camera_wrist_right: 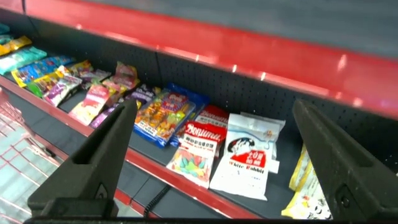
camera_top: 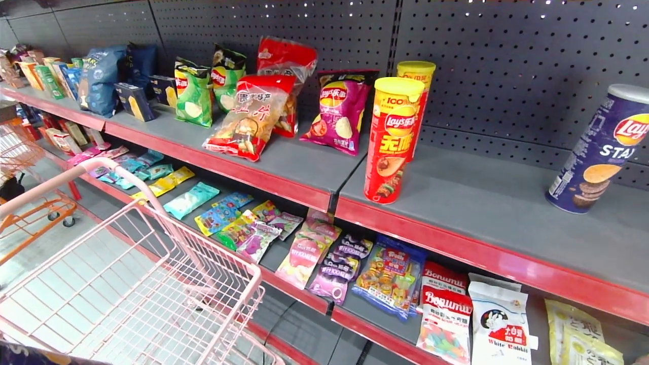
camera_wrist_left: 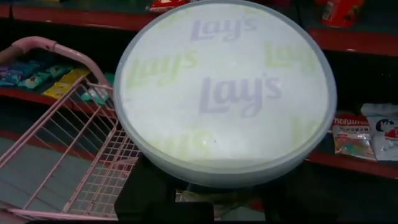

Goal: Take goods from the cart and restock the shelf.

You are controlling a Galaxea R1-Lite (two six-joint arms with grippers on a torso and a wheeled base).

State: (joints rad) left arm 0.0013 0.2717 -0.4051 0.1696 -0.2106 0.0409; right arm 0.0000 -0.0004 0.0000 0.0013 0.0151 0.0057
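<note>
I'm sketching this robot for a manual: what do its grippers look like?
The right gripper has two matte black fingers, broad at the base and tapering to blunt wedge tips, with flat, faceted sides and no visible markings. The left gripper is black too, mostly hidden behind the lid of the can.

Dark pegboard wall [camera_top: 507, 61], pale grey floor [camera_top: 61, 241], orange trolley [camera_top: 35, 215] far left

Right hand [camera_wrist_right: 214, 109] hangs wide open, its two dark fingers [camera_wrist_right: 93, 165] spread well apart. Left hand [camera_wrist_left: 199, 202] grips a chip can [camera_wrist_left: 224, 93], lid facing its wrist.
</note>
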